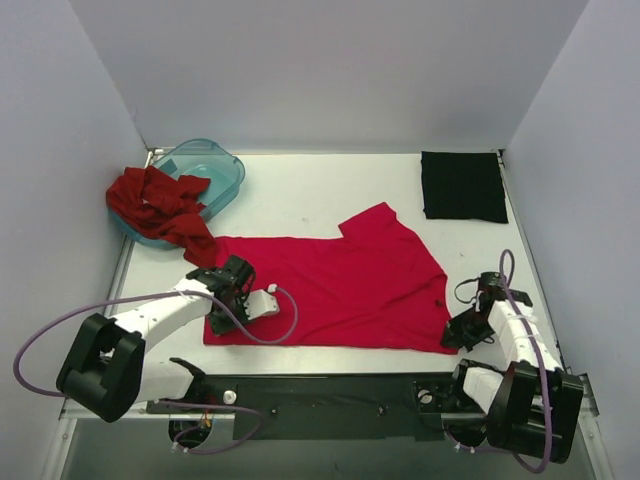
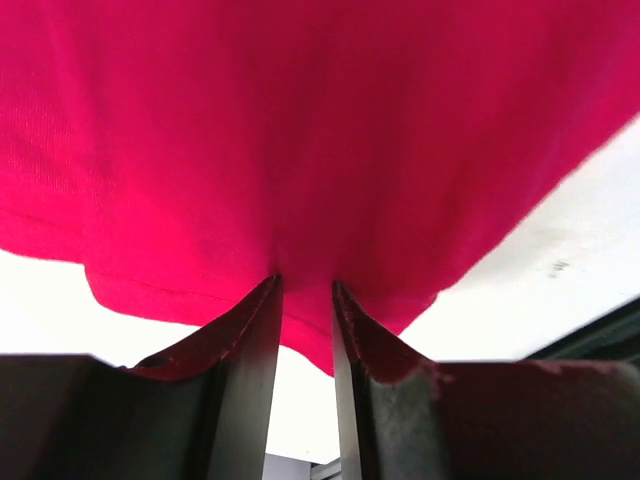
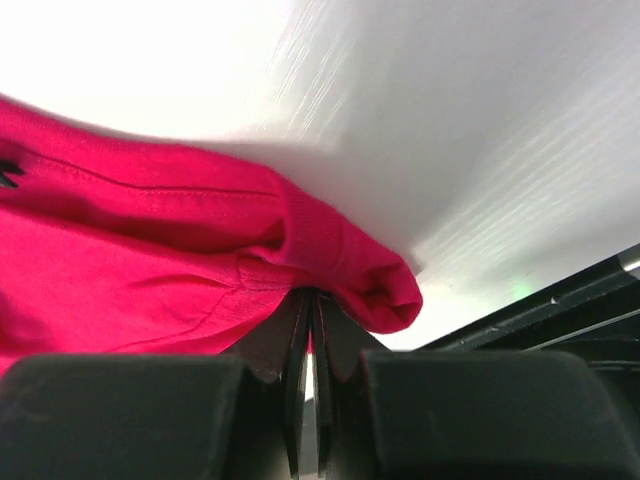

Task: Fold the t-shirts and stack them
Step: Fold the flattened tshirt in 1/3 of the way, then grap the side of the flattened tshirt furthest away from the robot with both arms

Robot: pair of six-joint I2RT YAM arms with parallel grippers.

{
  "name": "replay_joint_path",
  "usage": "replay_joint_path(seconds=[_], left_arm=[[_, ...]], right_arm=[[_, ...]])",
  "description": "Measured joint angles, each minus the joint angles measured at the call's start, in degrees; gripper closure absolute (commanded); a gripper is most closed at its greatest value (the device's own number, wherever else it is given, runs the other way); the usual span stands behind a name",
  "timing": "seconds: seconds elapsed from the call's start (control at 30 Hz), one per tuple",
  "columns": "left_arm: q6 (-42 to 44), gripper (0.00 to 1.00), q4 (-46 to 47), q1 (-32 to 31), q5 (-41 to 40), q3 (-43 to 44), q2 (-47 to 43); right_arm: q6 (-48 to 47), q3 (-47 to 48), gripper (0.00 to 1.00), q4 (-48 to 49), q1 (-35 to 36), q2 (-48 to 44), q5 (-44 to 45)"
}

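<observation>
Across the middle of the desk (image 1: 300, 195) the crimson-pink t-shirt (image 1: 350, 285) lies spread out, its near hem running along the front edge so that both arms can reach a corner of it. At the near left corner the left end effector (image 2: 305, 300) is letting go of the cloth: the left wrist view shows its two fingers (image 2: 255, 370) slightly apart with the pink fabric beneath them. At the near right corner the right end effector (image 3: 312, 300) is pressed almost together on a rolled bit of hem, with the seam bunched just above the tips. Working at both near corners at once seems meant to keep that edge even, so the fabric does not skew. The black t-shirt (image 1: 463, 186) lies flat and folded at the far right corner, well apart; it looks like the base for the stack. The brick-red t-shirt (image 1: 155, 205) is crumpled over the rim of the teal tub (image 1: 215, 165) at the far left, apparently awaiting its turn.
</observation>
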Motion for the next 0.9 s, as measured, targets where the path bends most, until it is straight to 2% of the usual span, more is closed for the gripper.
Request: replay_joint_path(seconds=[0.13, 0.27, 0.33, 0.4, 0.43, 0.47, 0.5, 0.57, 0.73, 0.9], left_arm=[[-0.07, 0.53, -2.19, -5.62, 2.64, -0.48, -2.51], [-0.17, 0.46, -6.82, -6.71, 7.37, 2.47, -4.0], [-0.11, 0.37, -9.88, -5.77, 10.1, 6.69, -4.0], [-0.11, 0.34, -12.22, -2.91, 13.29, 12.2, -3.78], [-0.13, 0.33, -12.96, -0.59, 15.06, 15.85, -3.28], [-0.31, 0.33, -13.42, 2.69, 16.7, 20.65, -2.12], [-0.39, 0.32, -13.31, 4.74, 17.35, 23.8, -0.98], [-0.48, 0.31, -13.22, 9.51, 18.51, 31.04, 3.23], [-0.2, 0.29, -11.8, 16.85, 17.05, 41.18, 17.79], [1.88, 0.29, -12.7, 18.95, 15.04, 44.85, 27.04]], right_arm=[[0.28, 0.04, 1.0, 0.9, -7.82, -0.85, 1.25], [-0.72, 0.76, 1.0, 0.92, -17.14, -0.76, 2.16], [-2.01, 2.49, 0.94, 0.61, -22.25, -0.66, 2.58], [-3.78, 6.38, 0.79, -0.39, -24.98, -0.63, 2.58], [-4.46, 8.7, 0.68, -0.5, -24.94, -0.57, 2.19], [-6.21, 13.16, 0.62, -0.83, -23.8, -0.17, 1.51], [-7.06, 16.68, 0.49, -0.66, -22.43, 0.44, 0.79], [-10.43, 26.75, 0.45, -0.17, -16.59, 3.45, 0.24], [-20.26, 53.75, 0.43, 1.6, 2.01, 20.44, 1.05], [-28.13, 73.09, 0.43, 0.59, 13.22, 41.2, 0.79]])
